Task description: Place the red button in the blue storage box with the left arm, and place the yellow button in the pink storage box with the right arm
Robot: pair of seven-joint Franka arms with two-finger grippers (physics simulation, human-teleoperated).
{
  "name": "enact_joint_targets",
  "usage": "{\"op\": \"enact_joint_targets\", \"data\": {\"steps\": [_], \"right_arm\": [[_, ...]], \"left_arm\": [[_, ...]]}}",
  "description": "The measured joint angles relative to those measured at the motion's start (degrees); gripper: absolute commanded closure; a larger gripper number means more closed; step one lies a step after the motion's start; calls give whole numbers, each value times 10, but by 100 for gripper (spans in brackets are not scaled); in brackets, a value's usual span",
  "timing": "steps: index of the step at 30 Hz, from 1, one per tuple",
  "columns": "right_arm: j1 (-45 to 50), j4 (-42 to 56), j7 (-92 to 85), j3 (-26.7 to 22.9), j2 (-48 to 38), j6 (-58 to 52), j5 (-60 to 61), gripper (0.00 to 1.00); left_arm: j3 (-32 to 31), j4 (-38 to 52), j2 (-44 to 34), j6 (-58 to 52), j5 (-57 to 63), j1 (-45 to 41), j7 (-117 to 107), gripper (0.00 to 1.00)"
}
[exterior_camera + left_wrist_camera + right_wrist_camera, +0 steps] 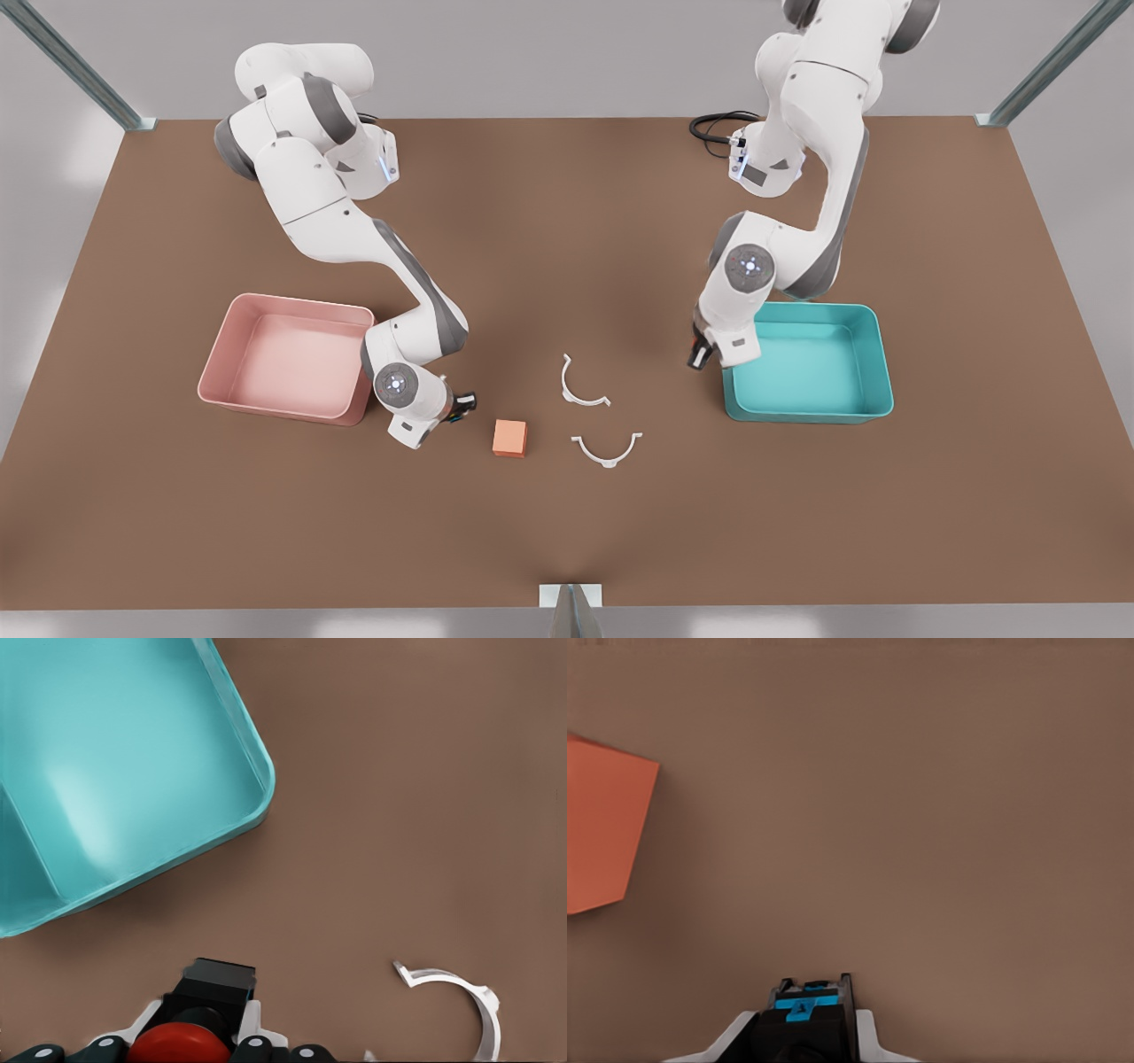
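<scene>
Carrying loads: left gripper (699, 356) clenching tiny red button (178, 1044) beside teal plastic blue storage box (873, 354); needing travel over wall before release. Right gripper (462, 406) gripping dark-based piece, presumably yellow button, near pale pink storage box (232, 330), salmon-orange cube (510, 438) alongside.

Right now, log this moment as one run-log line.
left gripper: shut on red button, beside blue storage box | right gripper: holds a dark-based part, near salmon-orange cube, beside pink storage box | both boxes empty
</scene>
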Motion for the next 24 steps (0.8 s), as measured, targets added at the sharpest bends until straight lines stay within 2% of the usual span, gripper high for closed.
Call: {"op": "enact_joint_targets", "data": {"steps": [6, 9, 13, 17, 18, 19, 24], "right_arm": [[-12, 2, -5, 4, -22, -3, 1, 50], [-28, 1, -9, 7, -63, -12, 2, 50], [-79, -1, -15, 7, -131, -43, 2, 50], [-134, -71, -28, 6, -208, -78, -4, 50], [-144, -91, -31, 7, -225, -86, -8, 50], [-156, -113, -35, 7, -241, -93, -11, 50], [-196, -182, -55, 7, -277, -122, -18, 50]], "left_arm": [[130, 47, -23, -139, -5, 13, 62, 49], [144, 49, 16, -169, -15, 50, 105, 49], [146, 48, 102, -145, -38, 63, 156, 48], [144, 48, 156, -96, -66, 63, 196, 45], [143, 48, 168, -82, -72, 63, 205, 42], [142, 48, 175, -69, -77, 62, 214, 0], [142, 44, 164, -44, -91, 58, 250, 0]]}}
